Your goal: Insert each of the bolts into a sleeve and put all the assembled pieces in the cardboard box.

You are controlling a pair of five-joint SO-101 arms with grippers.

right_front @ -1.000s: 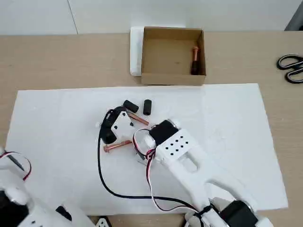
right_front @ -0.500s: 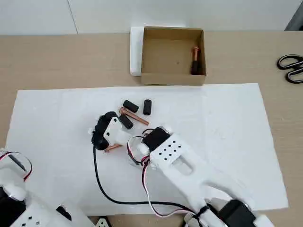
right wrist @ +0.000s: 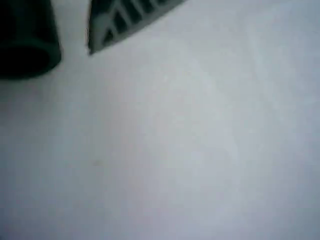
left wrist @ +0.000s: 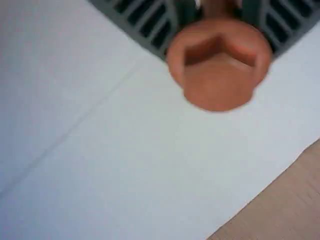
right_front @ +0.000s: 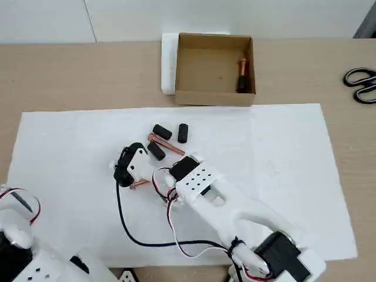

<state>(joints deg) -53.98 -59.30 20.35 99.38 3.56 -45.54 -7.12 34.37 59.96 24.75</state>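
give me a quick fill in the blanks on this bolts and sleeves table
1. The cardboard box holds ___ assembled piece.
2. ___ loose black sleeves lie on the white sheet.
3. On the bare table beside the sheet lies a pair of ___.
4. The left gripper is shut on a copper ___.
Missing words: one; three; scissors; bolt.

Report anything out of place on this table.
Only the scissors stand out: they lie on the bare table at the high view's right edge, off the white sheet, unrelated to this task.

One bolt (left wrist: 218, 65) gripped; sleeved bolt (right_front: 241, 75) inside cardboard box (right_front: 214, 97)
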